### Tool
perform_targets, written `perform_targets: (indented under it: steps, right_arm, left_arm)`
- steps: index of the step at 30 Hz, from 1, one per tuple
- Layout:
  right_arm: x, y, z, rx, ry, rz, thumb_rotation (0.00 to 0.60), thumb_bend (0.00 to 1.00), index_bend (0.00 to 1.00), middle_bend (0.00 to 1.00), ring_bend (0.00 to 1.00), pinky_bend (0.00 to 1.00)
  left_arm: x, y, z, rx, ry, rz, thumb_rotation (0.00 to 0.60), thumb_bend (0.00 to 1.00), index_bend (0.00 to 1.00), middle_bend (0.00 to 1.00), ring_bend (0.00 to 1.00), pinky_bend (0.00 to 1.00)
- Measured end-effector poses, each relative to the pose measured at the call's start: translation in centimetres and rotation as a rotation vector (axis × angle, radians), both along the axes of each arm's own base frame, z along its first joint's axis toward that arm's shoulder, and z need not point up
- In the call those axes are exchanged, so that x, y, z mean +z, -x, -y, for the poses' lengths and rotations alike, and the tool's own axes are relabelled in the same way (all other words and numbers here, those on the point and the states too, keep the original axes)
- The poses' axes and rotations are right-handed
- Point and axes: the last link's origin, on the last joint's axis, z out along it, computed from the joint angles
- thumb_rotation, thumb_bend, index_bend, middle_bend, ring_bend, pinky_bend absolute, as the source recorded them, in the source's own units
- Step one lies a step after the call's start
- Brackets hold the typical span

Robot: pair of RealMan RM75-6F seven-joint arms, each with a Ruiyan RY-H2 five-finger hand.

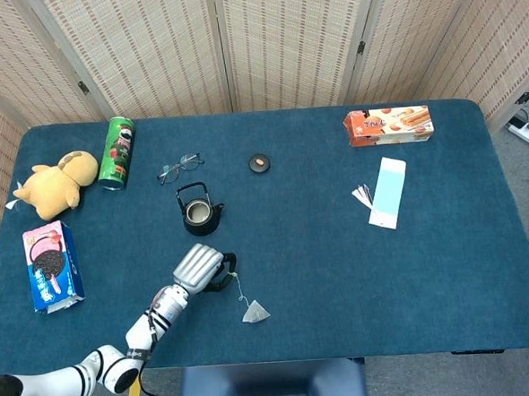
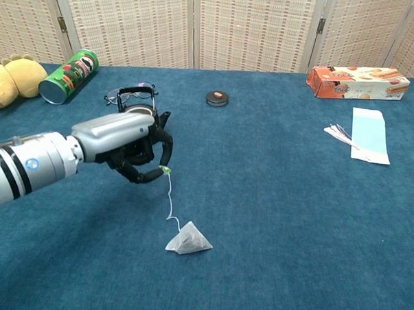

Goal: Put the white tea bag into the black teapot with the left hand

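My left hand (image 1: pixel 200 267) (image 2: pixel 128 146) hovers above the blue cloth, pinching the small green tag at the end of the tea bag's string. The white pyramid tea bag (image 1: pixel 255 312) (image 2: pixel 189 240) still lies on the cloth below and right of the hand, its string still a little slack. The black teapot (image 1: pixel 199 213) stands lidless behind the hand; in the chest view the hand hides most of it and only its handle and spout (image 2: pixel 142 103) show. Its lid (image 1: pixel 259 163) (image 2: pixel 217 97) lies farther back. My right hand is not visible.
Glasses (image 1: pixel 180 167), a green can (image 1: pixel 115 151) and a yellow plush toy (image 1: pixel 55 184) lie at the back left. A cookie pack (image 1: pixel 51 267) sits by the left edge. A biscuit box (image 1: pixel 388 125) and a pale blue packet (image 1: pixel 388 192) are at the right.
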Motion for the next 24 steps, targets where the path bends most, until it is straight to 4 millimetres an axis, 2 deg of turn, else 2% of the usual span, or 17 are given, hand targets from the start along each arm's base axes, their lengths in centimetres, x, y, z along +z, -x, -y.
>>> perform_targets:
  steps: [7, 15, 19, 24]
  right_arm:
    - [-0.4, 0.0, 1.1, -0.026, -0.028, -0.009, 0.6, 0.32, 0.0, 0.0, 0.0, 0.0]
    - [-0.8, -0.1, 2.6, -0.071, -0.046, -0.014, 0.6, 0.32, 0.0, 0.0, 0.0, 0.0]
    - [-0.9, -0.1, 3.1, -0.091, -0.045, -0.015, 0.6, 0.32, 0.0, 0.0, 0.0, 0.0]
    - [-1.1, -0.1, 3.5, -0.104, -0.049, -0.018, 0.6, 0.32, 0.0, 0.0, 0.0, 0.0]
  left_arm:
    - [5.2, -1.5, -2.8, -0.011, -0.158, 0.048, 0.6, 0.52, 0.72, 1.0, 1.0, 1.0]
    - [10.5, -3.3, -4.6, -0.018, -0.276, 0.105, 0.6, 0.52, 0.72, 1.0, 1.0, 1.0]
    - [12.0, -4.0, -5.3, -0.011, -0.299, 0.128, 0.6, 0.52, 0.72, 1.0, 1.0, 1.0]
    - [12.9, -5.3, -6.3, -0.018, -0.299, 0.135, 0.6, 0.55, 0.72, 1.0, 1.0, 1.0]
